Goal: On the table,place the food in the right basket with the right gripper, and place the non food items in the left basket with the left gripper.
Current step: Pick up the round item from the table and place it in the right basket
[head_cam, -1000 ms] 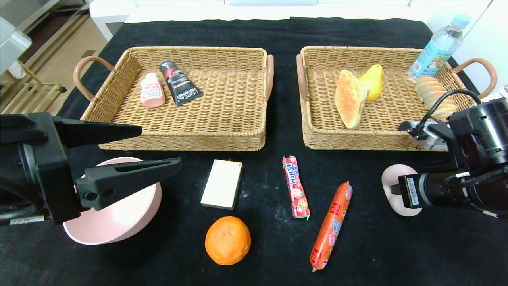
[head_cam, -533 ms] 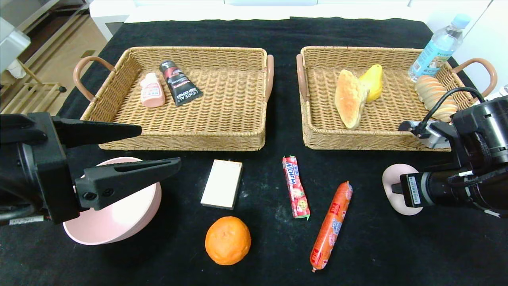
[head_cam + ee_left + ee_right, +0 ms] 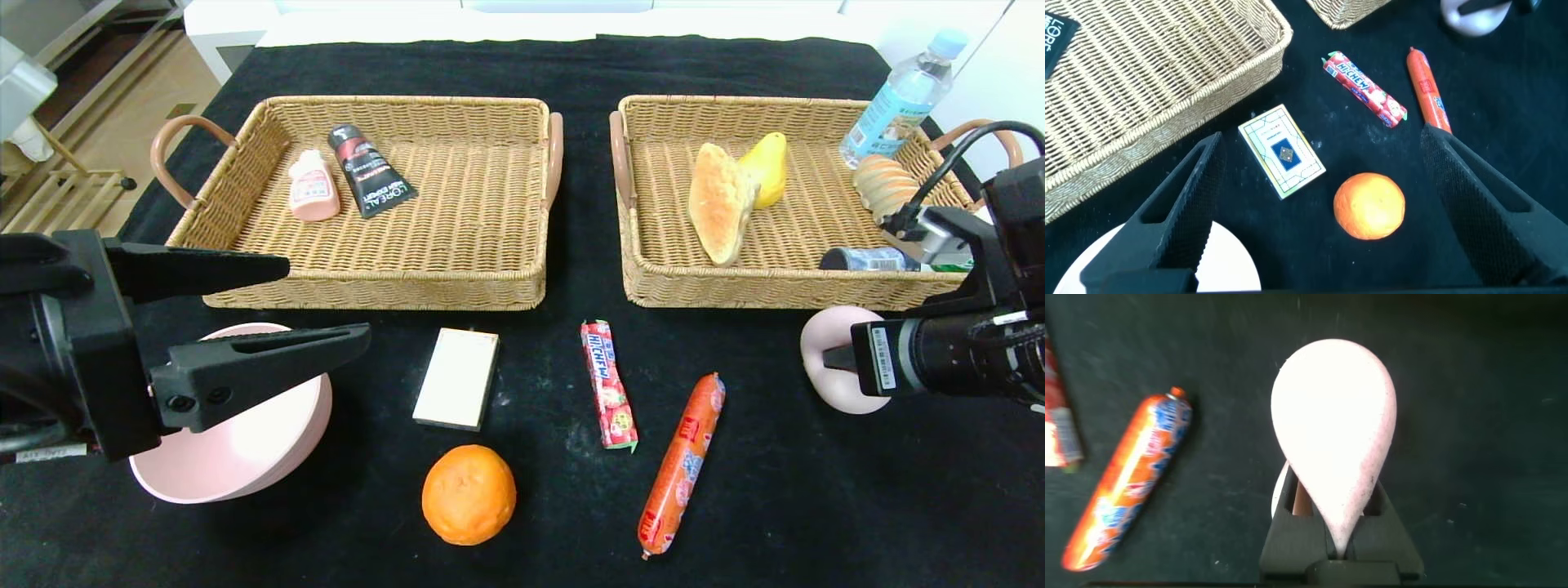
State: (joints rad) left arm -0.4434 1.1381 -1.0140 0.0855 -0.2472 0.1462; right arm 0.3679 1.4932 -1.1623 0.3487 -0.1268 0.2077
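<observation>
the right gripper (image 3: pixel 1333 527) hangs above the desk (image 3: pixel 816 506) just in front of the right basket (image 3: pixel 784 290), its fingers closed on the narrow end of a pale pink egg-shaped item (image 3: pixel 833 367). whether that item counts as food cannot be told; the step in hand looks like carrying it, and the next move calls for lifting it over the basket's front wall before letting go. the left gripper (image 3: pixel 322 298) hovers over the pink bowl (image 3: pixel 237 457) at the desk's left, fingers spread wide and holding nothing. still loose on the desk are the card box (image 3: pixel 455 378), the orange (image 3: pixel 469 494), the candy roll (image 3: pixel 607 384) and the sausage (image 3: pixel 682 464). the left basket (image 3: pixel 384 290) already holds two tubes.
</observation>
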